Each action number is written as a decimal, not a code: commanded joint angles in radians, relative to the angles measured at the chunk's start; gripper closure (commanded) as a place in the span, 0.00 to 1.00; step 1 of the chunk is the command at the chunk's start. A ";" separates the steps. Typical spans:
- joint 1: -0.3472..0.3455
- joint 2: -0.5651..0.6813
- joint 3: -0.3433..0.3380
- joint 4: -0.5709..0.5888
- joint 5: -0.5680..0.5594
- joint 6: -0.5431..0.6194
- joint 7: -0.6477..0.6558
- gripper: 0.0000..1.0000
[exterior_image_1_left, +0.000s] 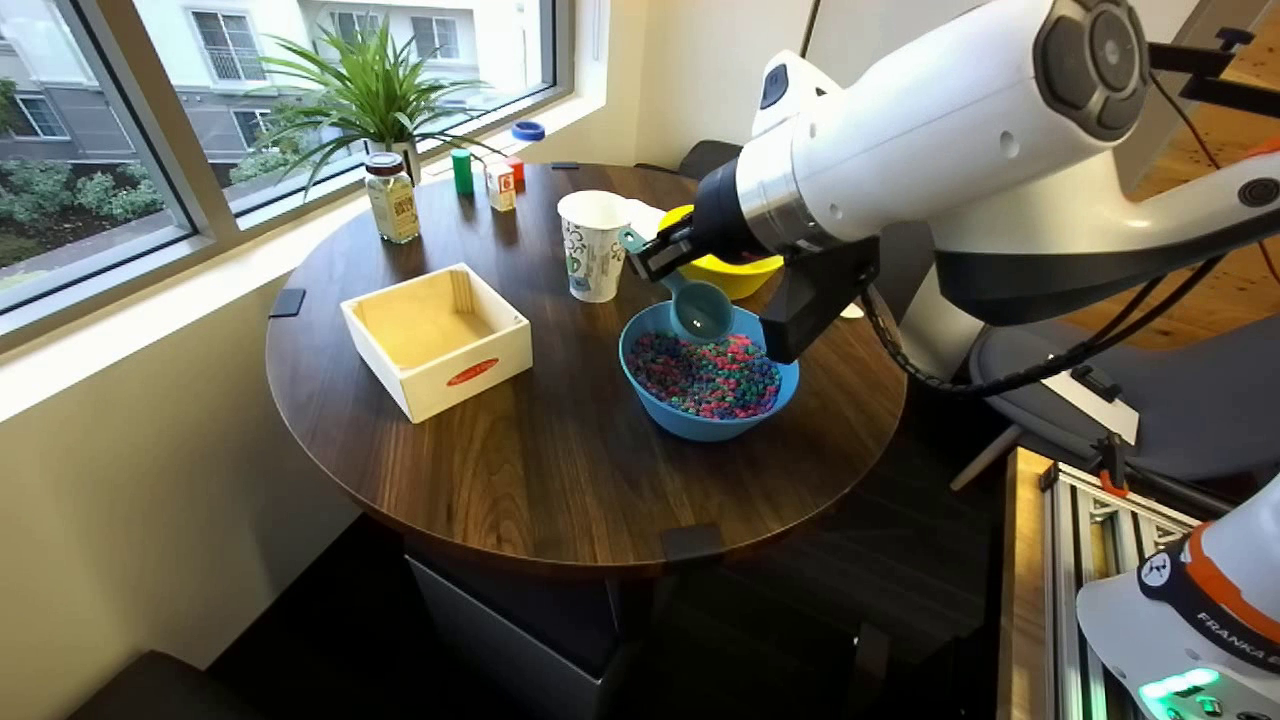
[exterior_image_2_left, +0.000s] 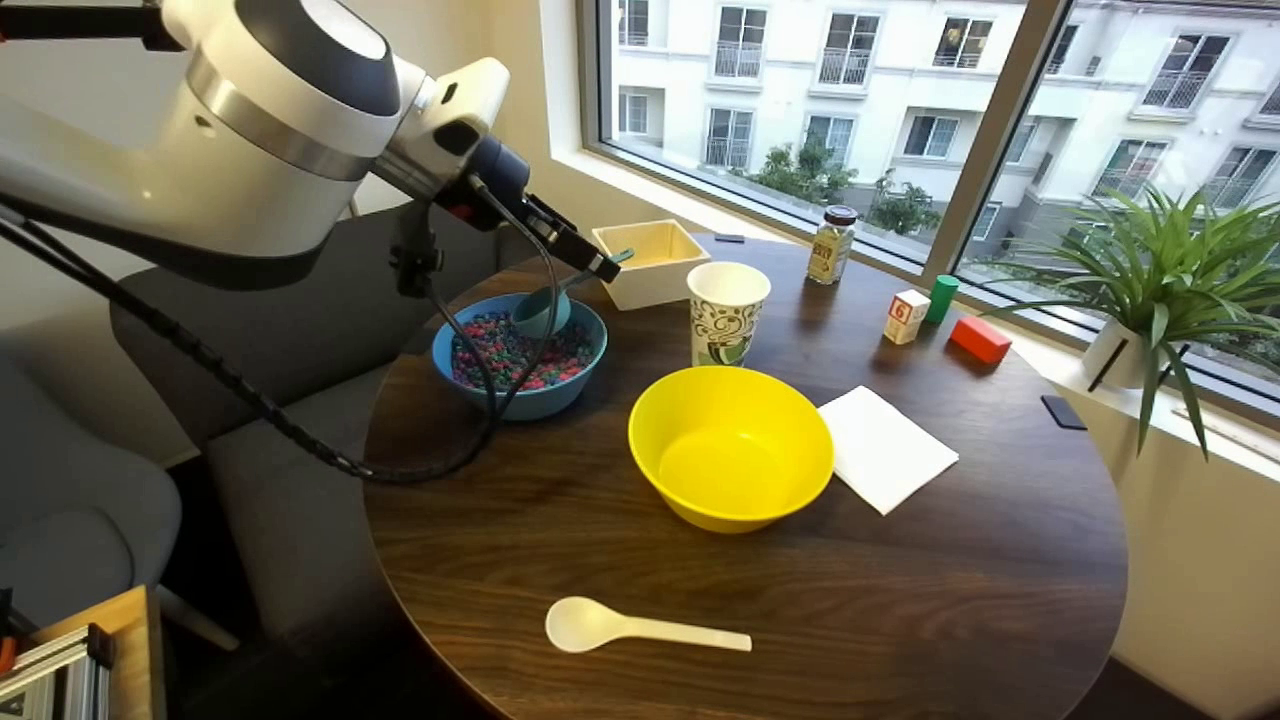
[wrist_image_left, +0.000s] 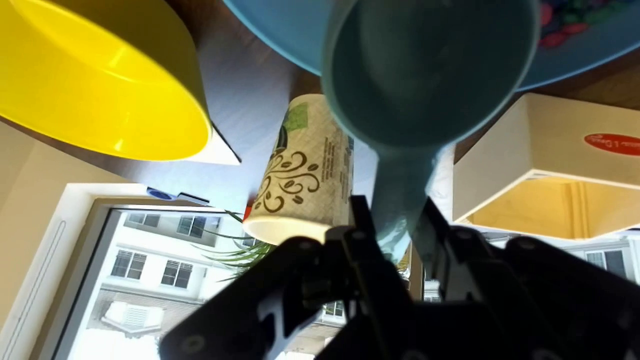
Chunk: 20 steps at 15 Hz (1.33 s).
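My gripper (wrist_image_left: 395, 212) is shut on the handle of a teal scoop (wrist_image_left: 430, 75), whose cup faces the wrist camera, and I see nothing inside it. In both exterior views the scoop (exterior_image_1_left: 702, 312) hangs tilted over a blue bowl (exterior_image_1_left: 690, 428). Small pink, green, blue and purple pieces (exterior_image_1_left: 725, 375) fill the bottom of that bowl. The scoop's cup (exterior_image_2_left: 540, 313) overlaps the bowl's far side in an exterior view; whether it touches the pieces I cannot tell. The handle's end sticks out past the fingertips.
A paper cup (exterior_image_1_left: 594, 250) stands close behind the gripper. Nearby are a yellow bowl (exterior_image_2_left: 735, 508) and an open wooden box (exterior_image_1_left: 470, 375). A wooden spoon (exterior_image_2_left: 640, 630), white napkin (exterior_image_2_left: 890, 450), spice jar (exterior_image_2_left: 830, 248), and several small blocks (exterior_image_2_left: 980, 340) lie around the table.
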 joint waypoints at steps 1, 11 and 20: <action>0.002 0.071 0.030 0.047 -0.126 -0.066 0.085 0.94; 0.312 0.190 -0.193 0.116 -0.286 -0.269 0.165 0.94; 0.451 0.222 -0.265 0.143 -0.291 -0.395 0.155 0.94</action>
